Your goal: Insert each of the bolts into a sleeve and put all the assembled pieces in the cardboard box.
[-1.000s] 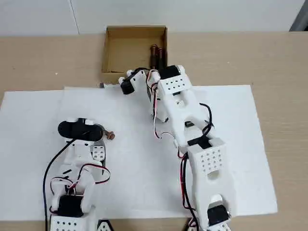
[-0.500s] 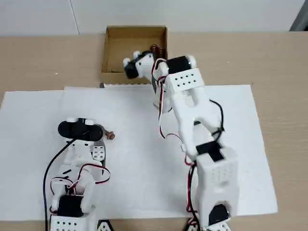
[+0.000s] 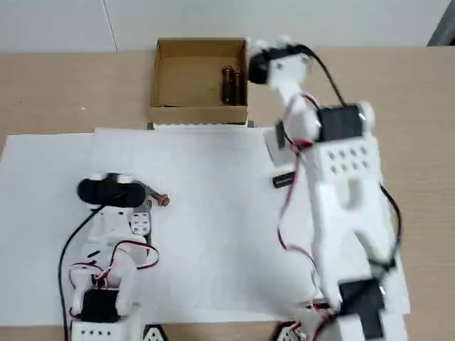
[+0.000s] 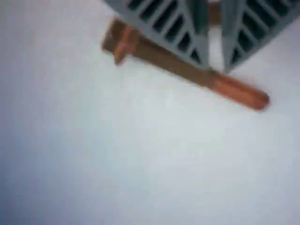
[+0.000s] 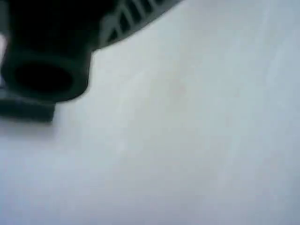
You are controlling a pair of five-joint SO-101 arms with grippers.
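Observation:
A brown bolt lies on the white paper beside my left gripper. In the left wrist view the grey fingers stand almost together, and the left gripper has its tips just over the bolt, which runs across beneath them. A black sleeve lies on the paper right of centre, just below my right gripper. The right wrist view has the sleeve close up, hollow end facing, beside a grey finger. Two brown assembled pieces lie in the cardboard box.
The white paper covers the middle of the wooden table. The box stands just beyond the paper's far edge. My right arm's raised joint hangs beside the box's right wall.
My right arm has swung from over the box to the right, above the sleeve. My left arm has shifted slightly left. The bolt has stayed in place.

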